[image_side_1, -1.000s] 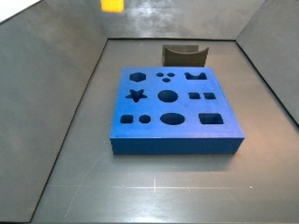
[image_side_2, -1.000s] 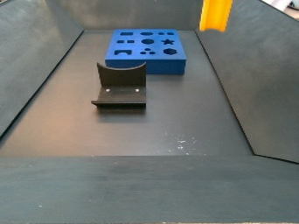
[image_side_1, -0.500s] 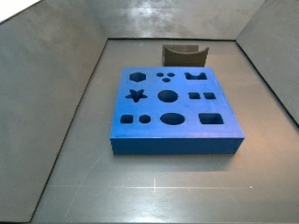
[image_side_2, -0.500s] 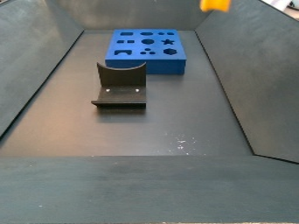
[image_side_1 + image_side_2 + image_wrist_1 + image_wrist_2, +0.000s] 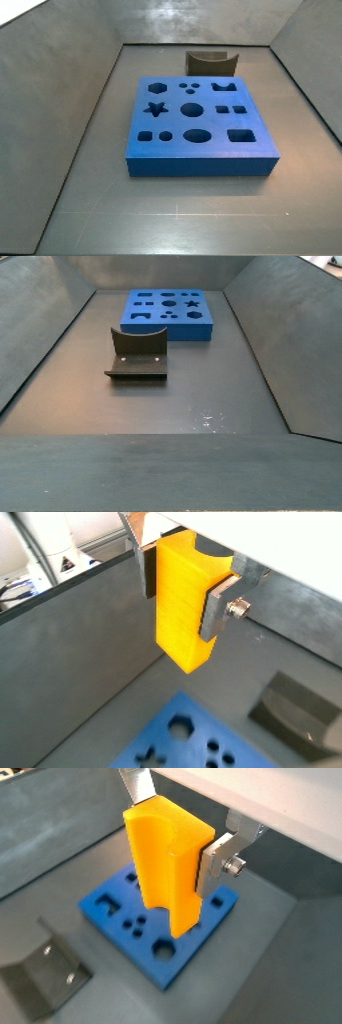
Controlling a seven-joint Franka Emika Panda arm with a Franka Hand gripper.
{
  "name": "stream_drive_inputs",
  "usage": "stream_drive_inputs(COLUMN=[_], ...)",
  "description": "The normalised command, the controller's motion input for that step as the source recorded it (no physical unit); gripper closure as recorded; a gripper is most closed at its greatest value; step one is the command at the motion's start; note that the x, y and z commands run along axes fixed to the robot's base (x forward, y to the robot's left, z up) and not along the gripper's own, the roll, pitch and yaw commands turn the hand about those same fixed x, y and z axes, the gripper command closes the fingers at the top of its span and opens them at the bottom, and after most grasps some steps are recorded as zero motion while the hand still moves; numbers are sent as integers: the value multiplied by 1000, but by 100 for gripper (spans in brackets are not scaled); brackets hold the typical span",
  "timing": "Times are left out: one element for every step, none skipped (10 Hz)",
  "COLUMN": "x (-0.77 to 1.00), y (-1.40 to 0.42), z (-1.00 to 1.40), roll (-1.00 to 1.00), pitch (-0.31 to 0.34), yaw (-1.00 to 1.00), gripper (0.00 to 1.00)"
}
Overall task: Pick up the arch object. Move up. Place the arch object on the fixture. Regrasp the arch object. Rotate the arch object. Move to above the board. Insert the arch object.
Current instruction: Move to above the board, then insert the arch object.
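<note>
While absent from both side views, the claw [image 5: 183, 584] appears in both wrist views clamped on the arch object [image 5: 170, 863], silver fingers [image 5: 218, 860] pressing its two sides. Arch object hangs upright, high above the blue board [image 5: 127, 933]. In a side view the board [image 5: 197, 125] occupies frame centre, the fixture [image 5: 210, 63] just behind it on the worktop [image 5: 174, 215].

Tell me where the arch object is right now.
The arch object is clamped between the fingers of the gripper, high above the board in both wrist views; neither side view shows it or the gripper.
</note>
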Motion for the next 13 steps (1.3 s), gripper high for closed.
stream_drive_inputs(x=[497, 529, 409, 278, 151, 0, 180, 480, 469, 606, 757, 877, 797], y=[-1000, -1000, -726, -430, -200, 0, 26, 237, 271, 334, 326, 226, 71], z=[295, 295, 217, 137, 75, -86, -191, -194, -160, -117, -114, -194, -229], roll=[-6, 0, 6, 20, 19, 29, 14, 16, 10, 6, 10, 69, 177], pitch=[126, 135, 139, 147, 97, 0, 0, -29, -76, -84, -83, -20, -37], yaw=[10, 11, 10, 9, 11, 0, 0, 103, 66, 86, 83, 86, 37], gripper=[100, 100, 100, 100, 100, 100, 100, 100, 100, 100, 100, 100, 100])
